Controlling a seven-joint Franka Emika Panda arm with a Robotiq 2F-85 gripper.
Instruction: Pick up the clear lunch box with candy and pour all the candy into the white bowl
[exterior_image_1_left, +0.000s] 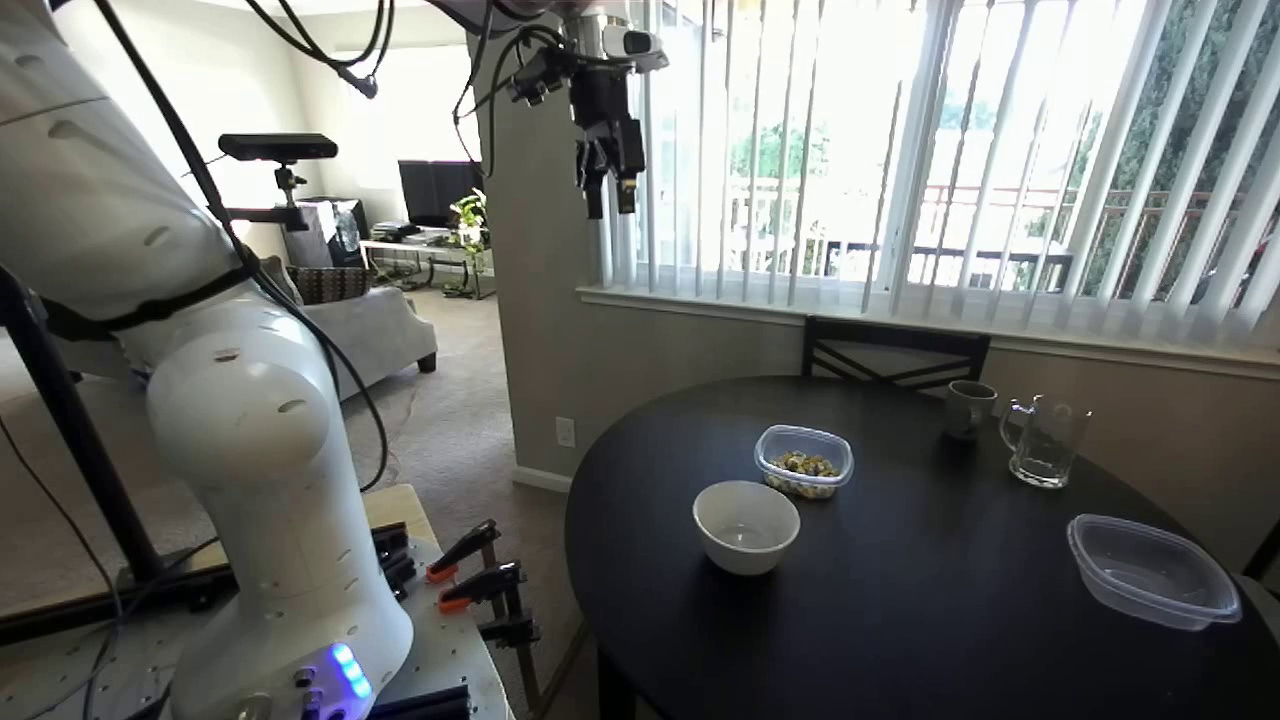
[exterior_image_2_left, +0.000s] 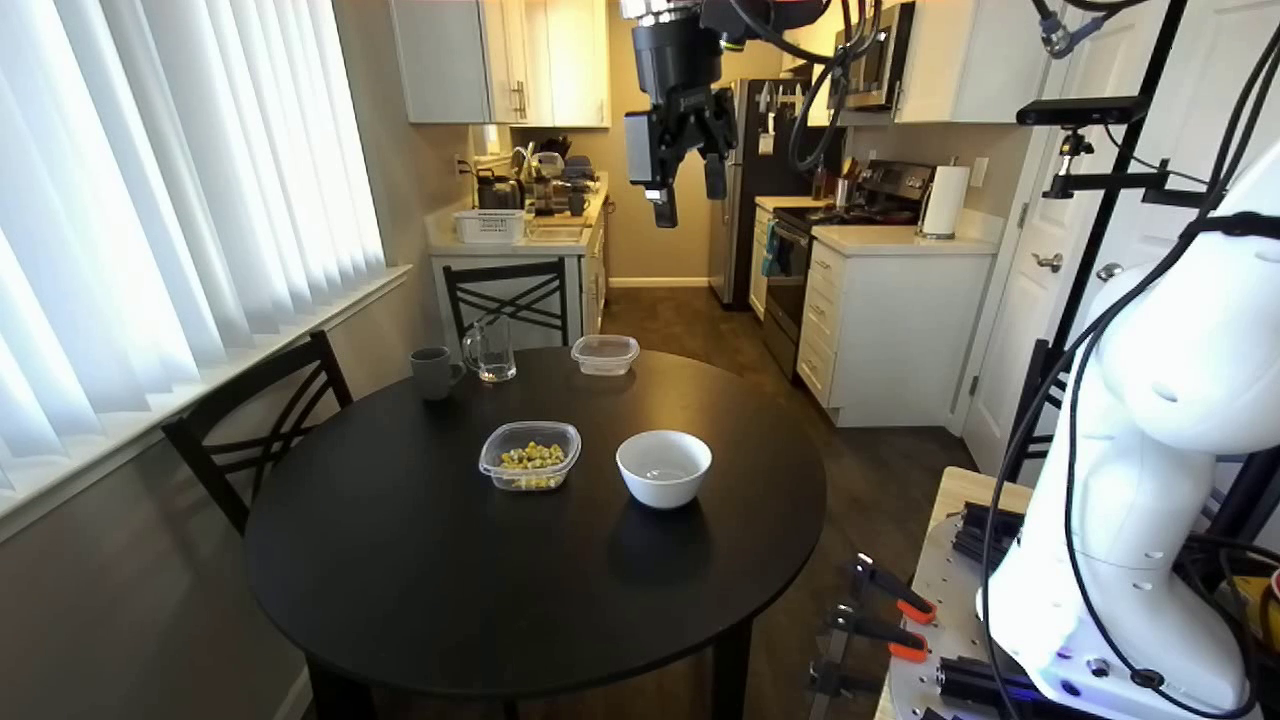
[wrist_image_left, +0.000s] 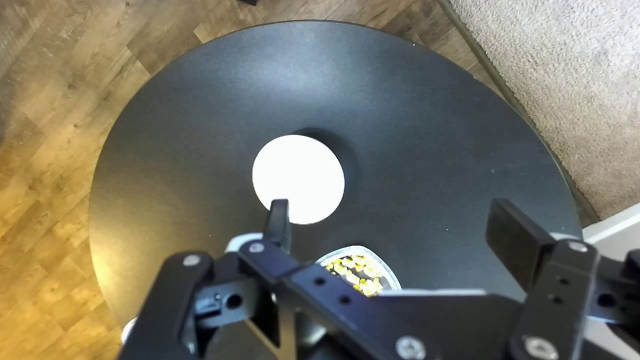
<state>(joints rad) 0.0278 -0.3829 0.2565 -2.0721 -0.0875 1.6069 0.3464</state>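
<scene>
The clear lunch box (exterior_image_1_left: 806, 436) stands upright on the dark round table, with the candy (exterior_image_1_left: 805, 463) inside. In an exterior view the lunch box (exterior_image_2_left: 523, 433) and candy (exterior_image_2_left: 533, 457) also show. The white bowl (exterior_image_1_left: 748, 560) stands close beside it, nearer the robot base; it also shows in an exterior view (exterior_image_2_left: 664, 490). My gripper (exterior_image_1_left: 611, 200) is open and empty, high above the table, fingers pointing down; it also shows in an exterior view (exterior_image_2_left: 690, 203). In the wrist view the gripper (wrist_image_left: 387, 212) partly hides the lunch box (wrist_image_left: 382, 262) and overlaps the edge of the bowl (wrist_image_left: 299, 175).
On the table (exterior_image_2_left: 450, 600) stand a grey mug (exterior_image_1_left: 969, 410), a clear glass mug (exterior_image_1_left: 1045, 445) and a larger, flatter clear container (exterior_image_1_left: 1155, 575). Black chairs (exterior_image_2_left: 265, 425) stand at the table's edge. A window with blinds (exterior_image_1_left: 800, 150) is behind it.
</scene>
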